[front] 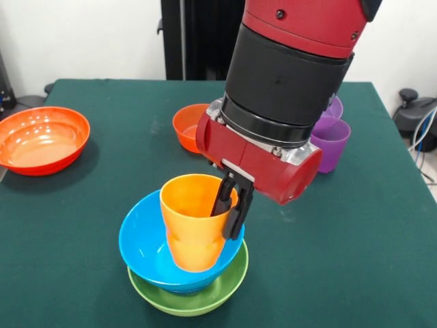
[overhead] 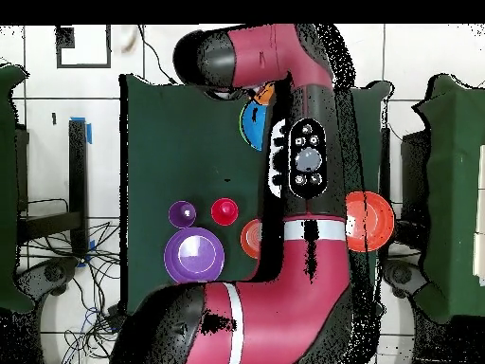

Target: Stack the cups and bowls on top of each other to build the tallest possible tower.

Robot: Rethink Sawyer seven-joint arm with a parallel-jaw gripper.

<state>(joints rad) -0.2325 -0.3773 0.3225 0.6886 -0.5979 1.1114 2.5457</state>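
the orange cup is seen held in the air above the light blue bowl, which is nested in the lime green bowl on the tabletop. the cup's rim is pinched by the gripper, one finger inside the wall and one outside, nearly closed on it.

risk is judged to lie in the release: if the fingers are drawn sideways before they are opened, the cup could be tipped and the tower dragged toward the tabletop's near edge. a dark blue bowl cannot be made out in the tower. the small orange bowl, purple cup and orange-red bowl are left unstacked, well apart.
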